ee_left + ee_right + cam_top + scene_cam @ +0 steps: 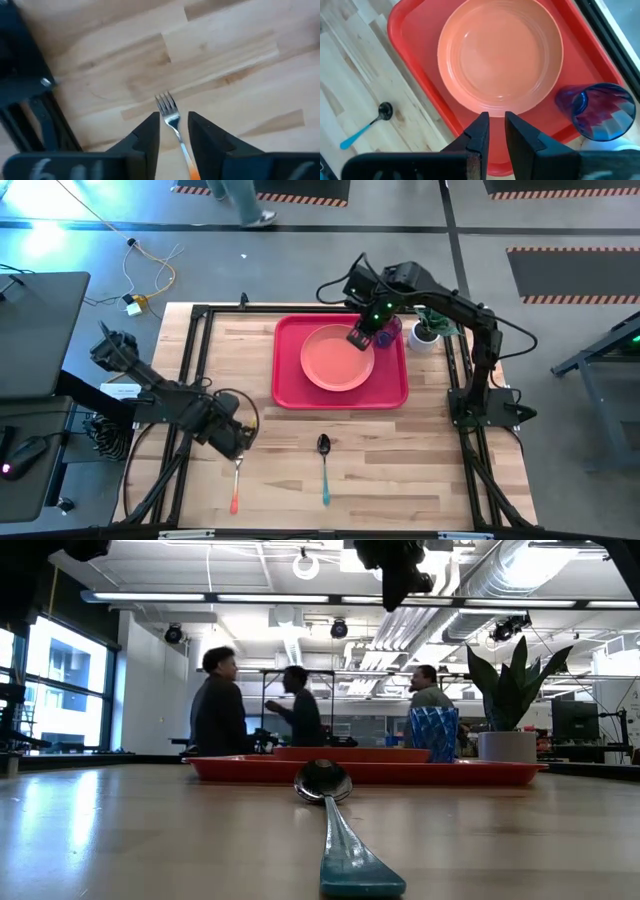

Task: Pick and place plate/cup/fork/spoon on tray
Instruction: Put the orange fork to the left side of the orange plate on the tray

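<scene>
Right under the left wrist camera lay the fork (172, 125), flat on the bare tabletop (400, 470) near its front left corner. Its silver tines poked out past the left tool (173, 131), and its orange-red handle ran back between the two fingers, toward the front edge. So the fork's long line went the same way as the gap, with one finger on each side. The fingers were apart and not yet squeezing it. I think the left arm was the nearer one by far, and the next move would be to close on the fork.

Beside it lay the spoon (323, 465). Farther back, the plate (335, 360) and cup (388, 332) sat on the tray (290, 385). The right tool (496, 131) hung over the plate's rim, fingers a little apart, holding nothing.
</scene>
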Motion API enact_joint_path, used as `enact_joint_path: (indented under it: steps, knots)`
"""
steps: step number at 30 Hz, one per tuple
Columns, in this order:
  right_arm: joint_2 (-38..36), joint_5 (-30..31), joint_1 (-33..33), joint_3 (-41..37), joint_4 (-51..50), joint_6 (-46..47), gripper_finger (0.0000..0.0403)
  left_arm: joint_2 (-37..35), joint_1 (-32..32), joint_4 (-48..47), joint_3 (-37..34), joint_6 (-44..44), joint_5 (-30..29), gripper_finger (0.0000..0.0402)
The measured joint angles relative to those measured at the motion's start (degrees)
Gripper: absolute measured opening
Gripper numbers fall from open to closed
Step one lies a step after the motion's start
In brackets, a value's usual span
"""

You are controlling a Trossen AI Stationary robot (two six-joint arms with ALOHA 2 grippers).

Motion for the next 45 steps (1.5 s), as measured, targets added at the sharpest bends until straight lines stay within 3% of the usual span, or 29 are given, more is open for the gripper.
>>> enact_joint_path:
  steps: [7,15,45]
  knots:
    - [0.00,-0.01,2.10,0.00,0.00,1.62,0.0053,0.05,-5.07,2.17,-3.73,-14.34,2.00,0.0140]
    - [0.00,0.00,4.16,0.00,-0.01,3.10,0.0053,1.10,-11.28,5.12,-5.06,-25.51,1.56,0.0142]
    - [0.00,0.04,11.57,0.01,-0.01,7.16,0.0053,21.79,-12.25,21.99,-5.10,-26.26,4.03,0.0141]
